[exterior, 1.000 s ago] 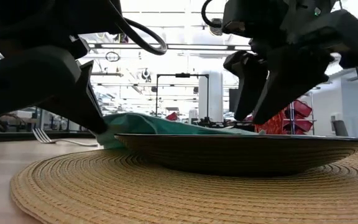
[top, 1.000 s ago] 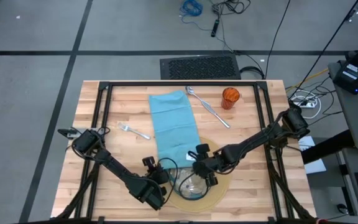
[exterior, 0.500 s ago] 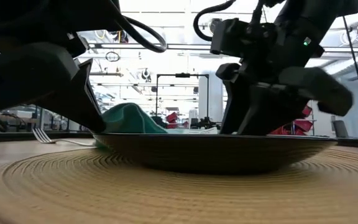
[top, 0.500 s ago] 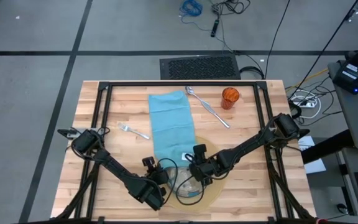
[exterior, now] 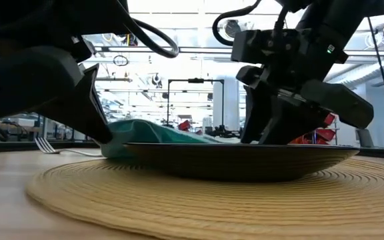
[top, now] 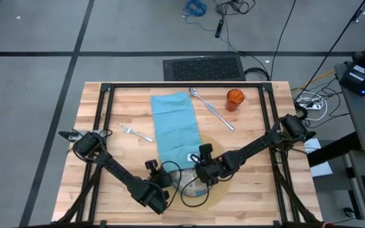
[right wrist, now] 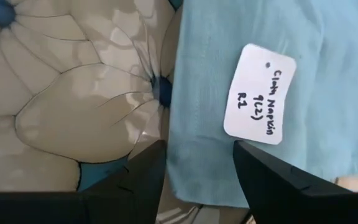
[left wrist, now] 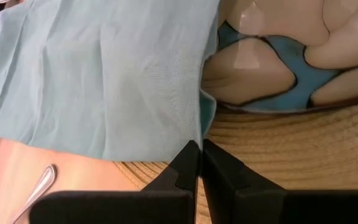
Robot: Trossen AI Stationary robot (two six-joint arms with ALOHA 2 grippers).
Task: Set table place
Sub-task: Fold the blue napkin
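The teal napkin (top: 176,126) lies lengthwise on the table (top: 119,101), and its near end humps up (exterior: 152,130) over the tan mat (top: 224,190) against the patterned plate (top: 192,188). My left gripper (left wrist: 199,152) is shut on the napkin at the plate's left rim, seen in the high view (top: 168,182) and the low view (exterior: 104,137). My right gripper (right wrist: 197,162) is open at the plate's far rim (top: 203,178), one finger over the plate (right wrist: 73,112) and one over the napkin beside its white label (right wrist: 260,102). The fork (top: 135,132), knife (top: 219,116), spoon (top: 195,93) and orange cup (top: 234,99) rest on the table. My left gripper pinches the napkin's near corner (left wrist: 194,138) between its two shut fingers, which slant down from the near left. The corner sits over the mat beside the plate's rim, and the rest of the napkin lies slack on the table. I cannot tell whether my right gripper touches the napkin or the plate.
The table's black rails (top: 106,95) run along its left, far and right sides. Bare wood lies to the left of the mat and at the table's right side.
My right gripper has come down from above the plate to its far rim and gone a little toward the table's far side. The mat and plate have slid slightly left. The napkin's near end bunched up higher, then sank lower again.
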